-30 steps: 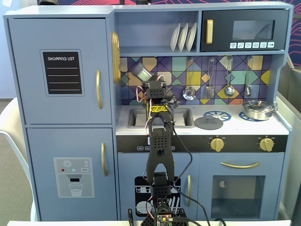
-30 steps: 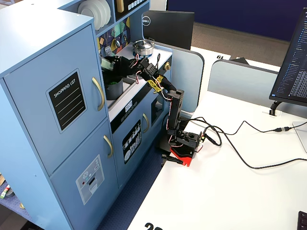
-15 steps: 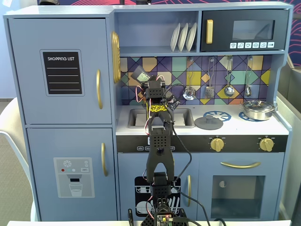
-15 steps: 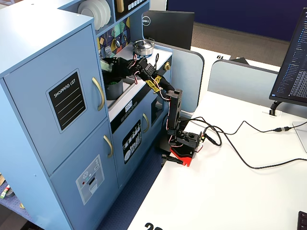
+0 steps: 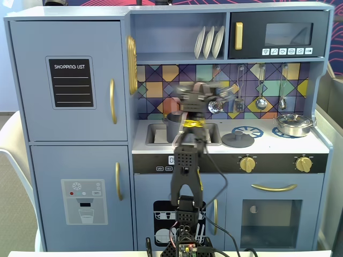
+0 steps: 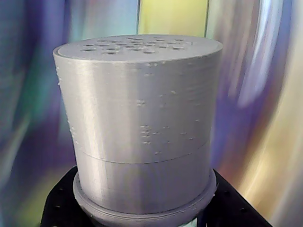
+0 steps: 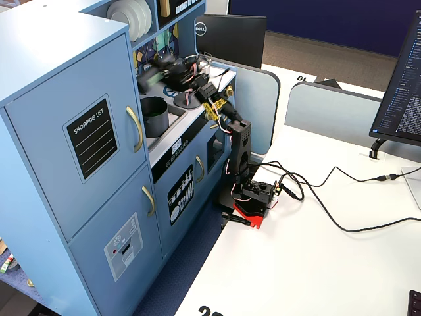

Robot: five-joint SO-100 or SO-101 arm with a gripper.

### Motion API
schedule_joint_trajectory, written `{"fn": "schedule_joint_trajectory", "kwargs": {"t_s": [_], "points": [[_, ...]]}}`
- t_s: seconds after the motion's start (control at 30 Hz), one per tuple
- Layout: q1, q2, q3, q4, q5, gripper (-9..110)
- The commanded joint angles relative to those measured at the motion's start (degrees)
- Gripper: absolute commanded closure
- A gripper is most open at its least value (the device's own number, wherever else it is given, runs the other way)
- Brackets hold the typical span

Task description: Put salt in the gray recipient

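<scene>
The salt (image 6: 142, 123), a gray cylinder shaker with a perforated top, fills the wrist view. My gripper (image 6: 142, 215) is shut on its lower part, with black jaws on both sides. In both fixed views the gripper (image 5: 186, 101) (image 7: 163, 71) and the shaker (image 7: 147, 80) are motion-blurred, held above the toy kitchen's sink. The shaker lies tilted, pointing toward the fridge side. The gray recipient (image 5: 172, 126) (image 7: 154, 116), a matte gray pot, stands in the sink just below the gripper. The shaker's label is hidden.
A flat gray knobbed lid (image 5: 238, 140) lies on the left burner and a shiny steel pan (image 5: 293, 125) on the right one. Utensils (image 5: 261, 101) hang on the tiled back wall. Plates (image 5: 209, 42) stand on the shelf above. The arm's base (image 7: 253, 197) sits on the white desk.
</scene>
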Motion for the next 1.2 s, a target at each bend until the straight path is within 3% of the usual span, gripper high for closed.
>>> {"fn": "schedule_joint_trajectory", "kwargs": {"t_s": [0.0,0.07,0.23,0.4,0.9,1.17], "points": [[17.7,1.9,-2.3,-8.3,-44.5,101],[23.0,1.6,-2.3,-12.5,-57.3,98],[29.2,1.4,0.5,-14.6,-73.7,101],[30.9,2.3,8.5,-21.6,-82.6,101],[30.8,5.6,27.9,-36.7,-79.1,101],[29.7,5.0,30.8,-44.0,-77.2,101]]}}
